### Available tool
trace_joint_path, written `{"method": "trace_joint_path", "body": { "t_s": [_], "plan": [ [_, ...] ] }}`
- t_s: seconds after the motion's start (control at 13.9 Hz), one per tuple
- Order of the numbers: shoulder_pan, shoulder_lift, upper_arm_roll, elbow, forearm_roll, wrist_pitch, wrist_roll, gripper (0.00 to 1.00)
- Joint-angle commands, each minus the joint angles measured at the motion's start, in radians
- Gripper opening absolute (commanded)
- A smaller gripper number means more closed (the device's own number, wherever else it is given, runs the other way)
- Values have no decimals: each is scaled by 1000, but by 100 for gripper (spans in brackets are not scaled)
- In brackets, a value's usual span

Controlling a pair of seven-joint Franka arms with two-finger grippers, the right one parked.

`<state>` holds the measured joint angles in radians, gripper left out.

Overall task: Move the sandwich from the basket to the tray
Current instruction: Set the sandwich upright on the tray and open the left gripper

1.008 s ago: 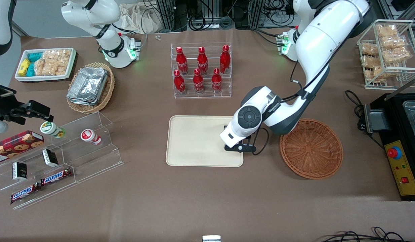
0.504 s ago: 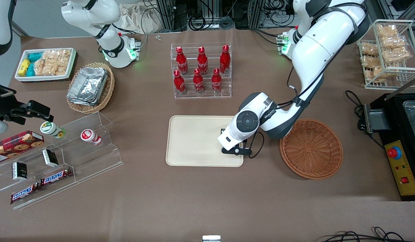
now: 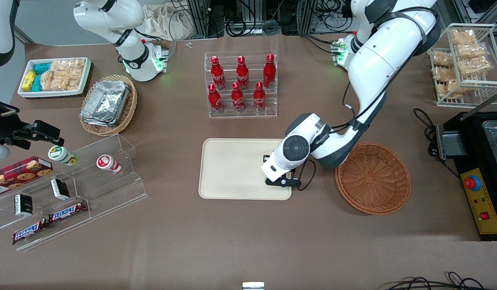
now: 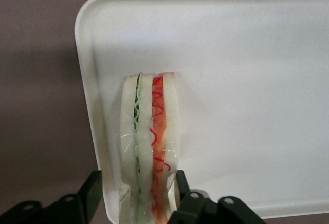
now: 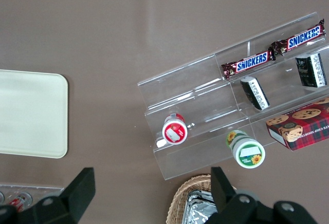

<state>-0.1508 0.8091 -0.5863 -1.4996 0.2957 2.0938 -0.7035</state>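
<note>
The sandwich (image 4: 149, 142), a wrapped wedge of white bread with green and red-orange filling, stands on edge over the cream tray (image 4: 247, 106), close to the tray's short rim. My left gripper (image 4: 139, 180) is opening around it, one black finger beside each bread face. In the front view the gripper (image 3: 272, 171) hangs low over the tray (image 3: 232, 169) at the end nearest the reddish-brown basket (image 3: 373, 177). The wrist hides the sandwich there. The basket holds nothing.
A clear rack of red bottles (image 3: 241, 84) stands farther from the front camera than the tray. A black control box (image 3: 479, 177) sits beside the basket at the working arm's end. A tan wicker basket of foil containers (image 3: 107, 104) and a clear stepped snack stand (image 3: 71, 189) lie toward the parked arm's end.
The left gripper, now releasing the sandwich, has moved down a little toward the tray. It is still moving.
</note>
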Motion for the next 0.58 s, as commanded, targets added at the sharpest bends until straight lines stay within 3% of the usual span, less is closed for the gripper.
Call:
{"method": "trace_joint_path", "body": {
  "t_s": [0.0,0.5],
  "plan": [
    [5,-33,8,25,19,-15,-10,100],
    [172,-351,-4,-43,0,-222,-45,100]
  ]
}}
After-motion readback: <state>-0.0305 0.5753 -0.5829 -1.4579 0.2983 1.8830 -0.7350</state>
